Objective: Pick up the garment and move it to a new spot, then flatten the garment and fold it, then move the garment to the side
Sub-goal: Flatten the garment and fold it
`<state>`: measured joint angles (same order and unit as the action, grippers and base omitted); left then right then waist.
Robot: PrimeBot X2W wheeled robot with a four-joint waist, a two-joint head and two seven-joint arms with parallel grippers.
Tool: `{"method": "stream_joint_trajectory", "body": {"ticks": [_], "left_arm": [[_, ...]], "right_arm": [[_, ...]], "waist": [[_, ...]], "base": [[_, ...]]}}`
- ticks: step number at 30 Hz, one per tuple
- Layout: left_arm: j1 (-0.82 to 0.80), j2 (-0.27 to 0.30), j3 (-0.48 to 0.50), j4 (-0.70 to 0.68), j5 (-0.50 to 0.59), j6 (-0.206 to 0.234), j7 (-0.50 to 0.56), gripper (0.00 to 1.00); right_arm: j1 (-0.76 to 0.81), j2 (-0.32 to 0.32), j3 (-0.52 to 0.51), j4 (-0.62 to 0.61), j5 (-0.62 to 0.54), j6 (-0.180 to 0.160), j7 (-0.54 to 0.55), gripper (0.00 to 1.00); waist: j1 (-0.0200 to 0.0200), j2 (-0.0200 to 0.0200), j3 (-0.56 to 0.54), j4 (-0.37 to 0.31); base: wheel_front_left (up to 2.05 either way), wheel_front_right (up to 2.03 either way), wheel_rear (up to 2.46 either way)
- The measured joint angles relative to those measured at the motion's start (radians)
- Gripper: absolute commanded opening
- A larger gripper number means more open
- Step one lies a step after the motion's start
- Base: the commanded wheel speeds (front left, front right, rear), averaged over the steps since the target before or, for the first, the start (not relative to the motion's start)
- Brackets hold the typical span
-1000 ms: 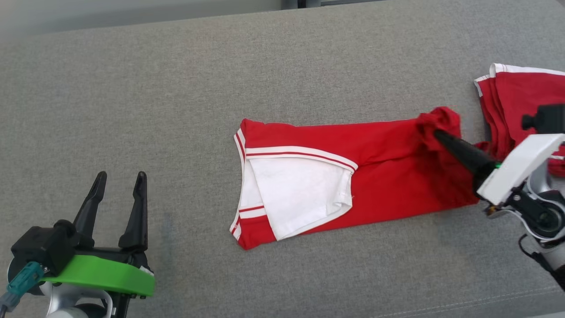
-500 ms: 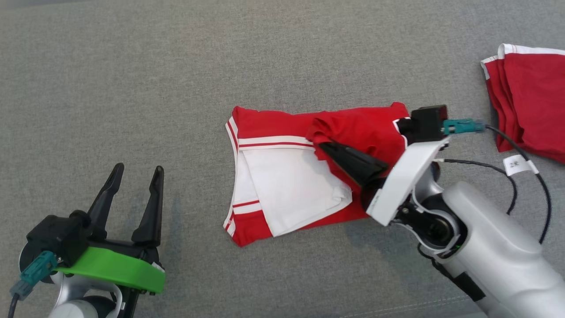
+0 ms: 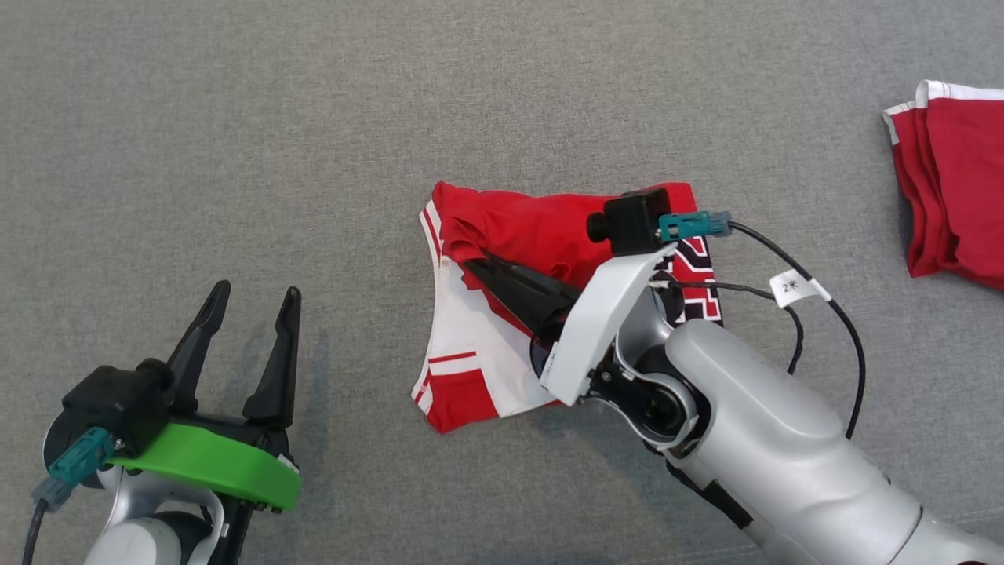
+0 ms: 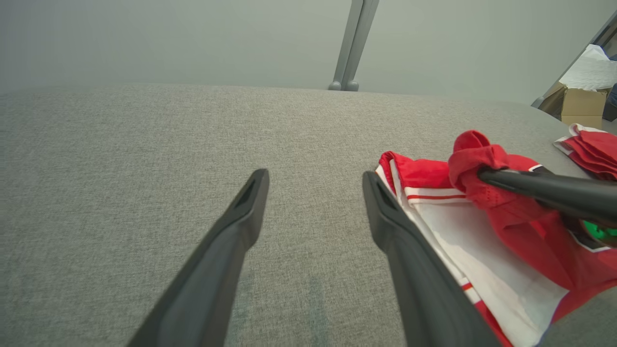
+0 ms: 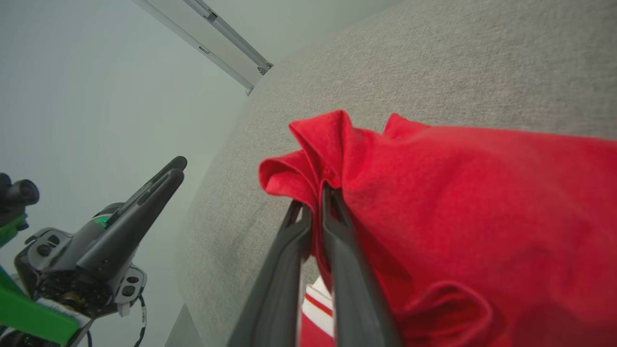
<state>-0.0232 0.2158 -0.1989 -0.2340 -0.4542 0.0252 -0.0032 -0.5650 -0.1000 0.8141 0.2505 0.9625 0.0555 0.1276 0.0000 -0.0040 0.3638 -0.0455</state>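
Two red-and-white garments: the centre garment and the edge garment at far right. Two grippers: the left gripper and the right gripper. One grey fabric surface. One cardboard box. One cable tag.

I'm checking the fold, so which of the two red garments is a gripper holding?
The red-and-white garment in the middle: the right gripper is shut on its red edge. The other red garment lies apart at the far right.
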Motion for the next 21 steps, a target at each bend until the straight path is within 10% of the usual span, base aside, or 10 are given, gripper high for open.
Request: {"method": "stream_joint_trajectory", "body": {"ticks": [18,19,21], "left_arm": [[0.0,-0.002,-0.002,0.023,0.0,0.0,0.002,1.0],[0.0,-0.002,-0.003,0.025,0.0,0.0,0.002,1.0],[0.0,-0.003,-0.003,0.027,0.0,0.0,0.002,1.0]], "right_arm": [[-0.065,0.031,0.046,0.15,-0.031,-0.015,-0.031,0.0],[-0.066,0.031,0.049,0.155,-0.031,-0.015,-0.032,0.04],[-0.067,0.033,0.055,0.166,-0.031,-0.014,-0.041,0.48]], "waist": [[0.0,0.0,-0.007,0.011],[0.0,0.0,-0.007,0.011],[0.0,0.0,-0.008,0.012]], "base": [[0.0,0.0,0.0],[0.0,0.0,0.0],[0.0,0.0,0.0]]}}
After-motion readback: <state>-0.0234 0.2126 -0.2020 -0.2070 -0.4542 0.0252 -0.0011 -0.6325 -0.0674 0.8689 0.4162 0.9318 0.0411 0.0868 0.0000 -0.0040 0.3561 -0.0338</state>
